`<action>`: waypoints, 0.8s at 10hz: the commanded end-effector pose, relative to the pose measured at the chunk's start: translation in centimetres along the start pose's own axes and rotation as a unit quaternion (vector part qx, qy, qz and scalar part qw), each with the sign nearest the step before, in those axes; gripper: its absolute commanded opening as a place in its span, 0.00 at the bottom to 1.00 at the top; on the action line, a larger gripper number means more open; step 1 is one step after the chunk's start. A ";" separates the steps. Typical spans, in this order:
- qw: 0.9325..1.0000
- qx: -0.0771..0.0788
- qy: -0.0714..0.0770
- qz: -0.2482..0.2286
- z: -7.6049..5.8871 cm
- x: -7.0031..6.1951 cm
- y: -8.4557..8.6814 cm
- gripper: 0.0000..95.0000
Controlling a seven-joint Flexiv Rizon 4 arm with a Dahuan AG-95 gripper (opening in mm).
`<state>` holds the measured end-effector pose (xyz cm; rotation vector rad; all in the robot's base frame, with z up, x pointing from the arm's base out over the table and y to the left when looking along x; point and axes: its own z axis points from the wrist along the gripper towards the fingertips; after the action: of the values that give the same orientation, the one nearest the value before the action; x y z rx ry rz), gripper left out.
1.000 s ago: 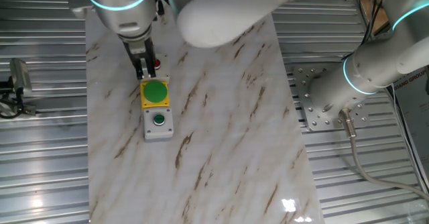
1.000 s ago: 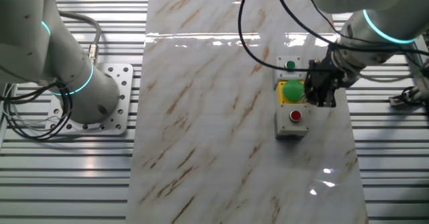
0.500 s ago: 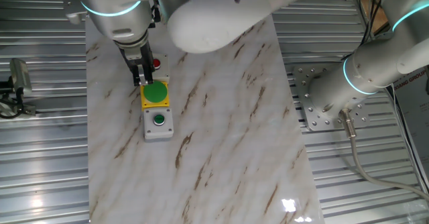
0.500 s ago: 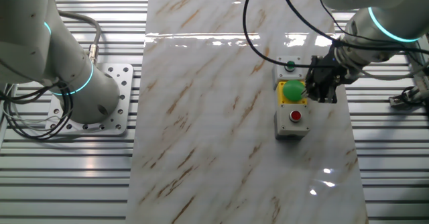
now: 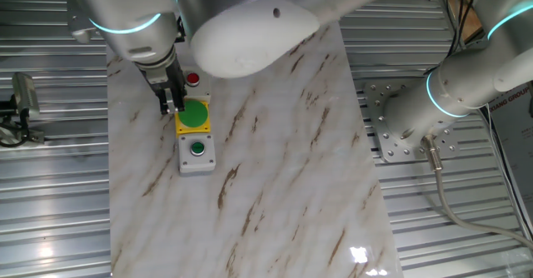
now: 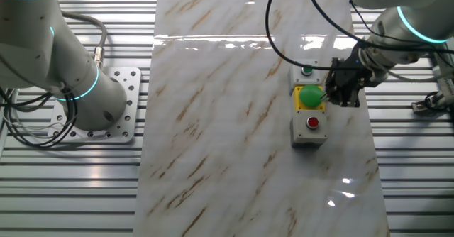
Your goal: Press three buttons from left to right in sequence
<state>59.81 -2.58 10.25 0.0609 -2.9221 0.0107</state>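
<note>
1. Near one end of the marble table (image 5: 275,170) sits the row of three small boxes, touching end to end: the red button (image 5: 193,79) on grey, the large green button (image 5: 194,112) on yellow, and the small green button (image 5: 197,148) on grey. In the other fixed view they read red button (image 6: 312,122), large green button (image 6: 309,94), small green button (image 6: 306,70).

2. A second ago the gripper (image 5: 171,105) stood over the gap between the red button and the yellow box, hiding part of the red one. It has since slid sideways off the row, and the red button now shows fully.

3. In the other fixed view the gripper (image 6: 342,97) sits just beside the yellow box, level with the large green button, and has drifted toward the small-green end compared with the earlier frames.

4. My reading: the red button has probably had its press, and the arm is repositioning for the large green one. That is a judgement; no frame shows contact.

5. I cannot tell whether the fingers are apart or together; they read as one dark mass in both views.

6. Beyond the table, a second arm's base (image 5: 416,120) is bolted to a plate on the ribbed metal bench (image 5: 50,195) and looks unchanged across the frames.
</note>
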 end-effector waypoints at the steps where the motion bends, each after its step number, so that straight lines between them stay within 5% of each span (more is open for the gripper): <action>1: 1.000 0.000 0.001 0.001 -0.1 0.1 0.1 0.00; 8: 0.999 0.013 0.009 0.029 -0.2 0.1 0.1 0.00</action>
<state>59.63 -2.48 10.43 -0.0202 -2.9105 0.0549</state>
